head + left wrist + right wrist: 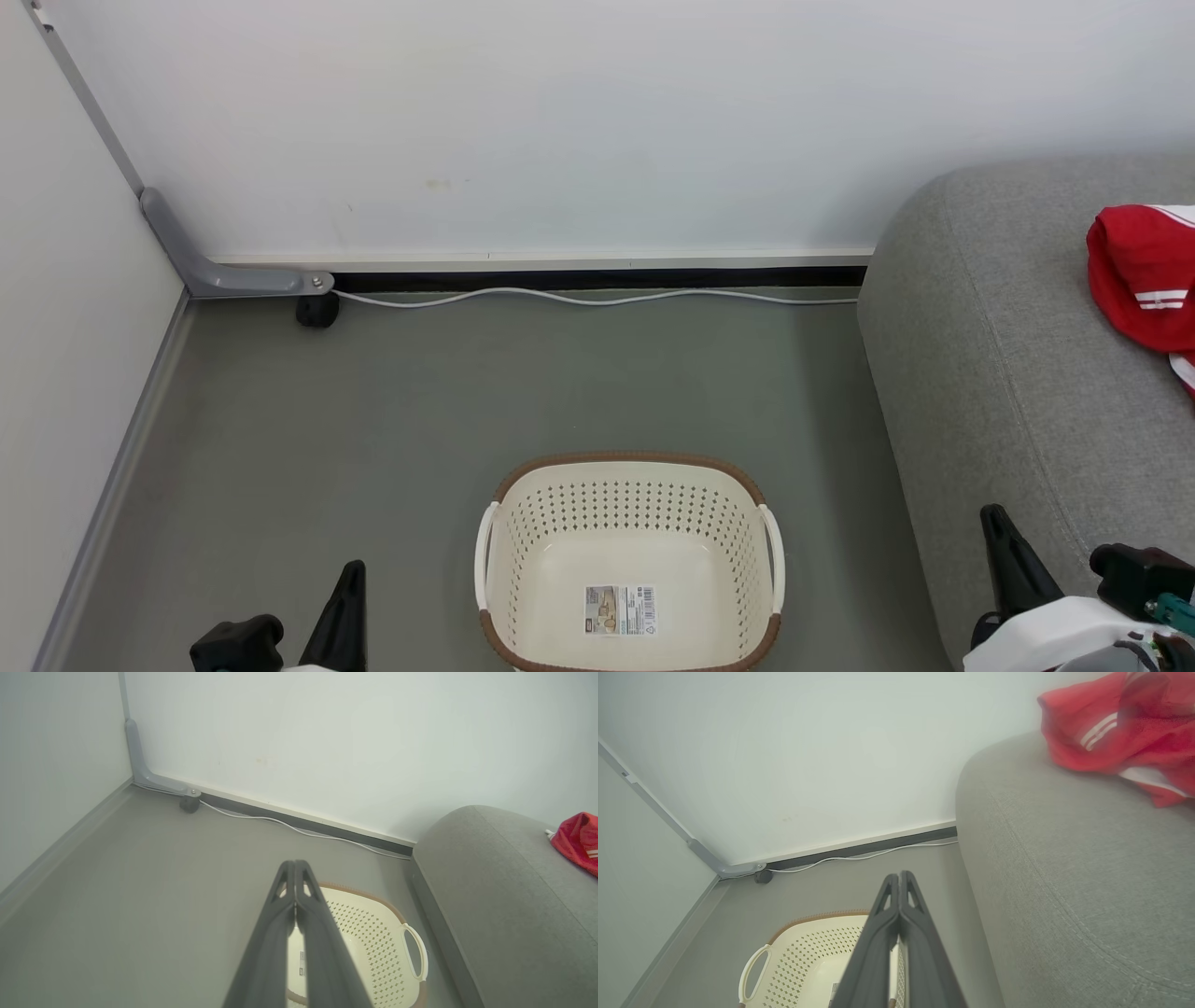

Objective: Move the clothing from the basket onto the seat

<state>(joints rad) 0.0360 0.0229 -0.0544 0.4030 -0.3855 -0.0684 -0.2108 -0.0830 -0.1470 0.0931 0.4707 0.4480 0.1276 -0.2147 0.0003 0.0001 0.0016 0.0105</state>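
Observation:
The cream basket (631,560) with its brown rim stands on the floor at the bottom centre, holding nothing but a label (620,610) on its floor. Red clothing (1145,275) with white stripes lies on the grey seat (1008,392) at the right. My left gripper (354,571) sits low, left of the basket, shut with nothing in it. My right gripper (991,515) is at the seat's front edge, right of the basket, also shut. The left wrist view has the shut fingers (295,891) above the basket (373,938). In the right wrist view the fingers (899,900) are pressed together over the basket (808,956), with the clothing (1120,737) lying up on the seat (1064,868).
A white wall runs along the back with a dark baseboard and a white cable (597,297) on the floor. A grey metal bracket with a black caster (316,308) stands in the back left corner. A side wall closes the left.

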